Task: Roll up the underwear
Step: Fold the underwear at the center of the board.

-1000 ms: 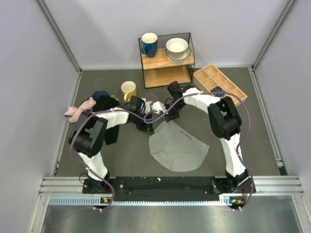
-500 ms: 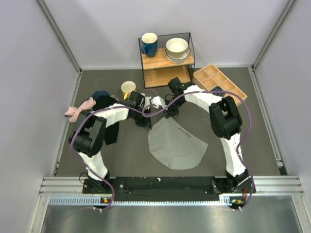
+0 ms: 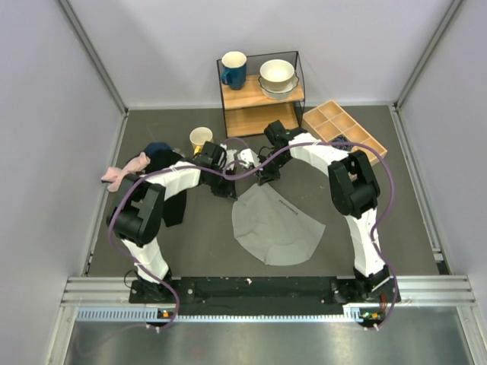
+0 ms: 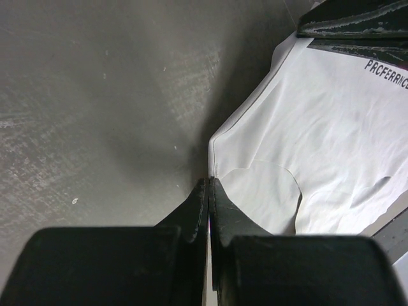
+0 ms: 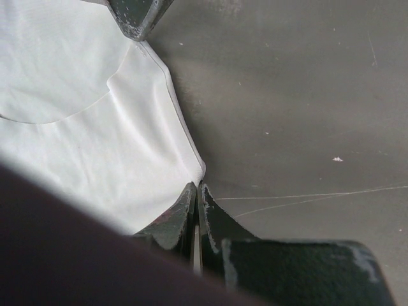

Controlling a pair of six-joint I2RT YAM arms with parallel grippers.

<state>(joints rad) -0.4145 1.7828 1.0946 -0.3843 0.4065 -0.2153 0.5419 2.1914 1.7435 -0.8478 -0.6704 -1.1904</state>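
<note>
The light grey underwear (image 3: 275, 226) lies fan-shaped on the dark table, its narrow end pointing to the back. My left gripper (image 3: 231, 182) is shut on the left corner of that narrow end; the left wrist view shows the jaws pinching the cloth's edge (image 4: 210, 180), with dark lettering (image 4: 386, 71) at the top right. My right gripper (image 3: 262, 179) is shut on the right corner, as the right wrist view shows (image 5: 196, 185). The underwear fills the left of that view (image 5: 95, 115). The two grippers stand close together.
A yellow mug (image 3: 201, 138) stands just behind the left gripper. A wooden shelf (image 3: 259, 95) holds a blue mug (image 3: 233, 68) and bowls (image 3: 277, 76). A wooden divided tray (image 3: 344, 131) is at the back right. Pink cloth (image 3: 125, 171) and dark clothes (image 3: 163, 156) lie at the left.
Both grippers have moved back toward the shelf with the narrow end in hold, and the underwear has slid slightly back with them. Little changed in the last half second.
</note>
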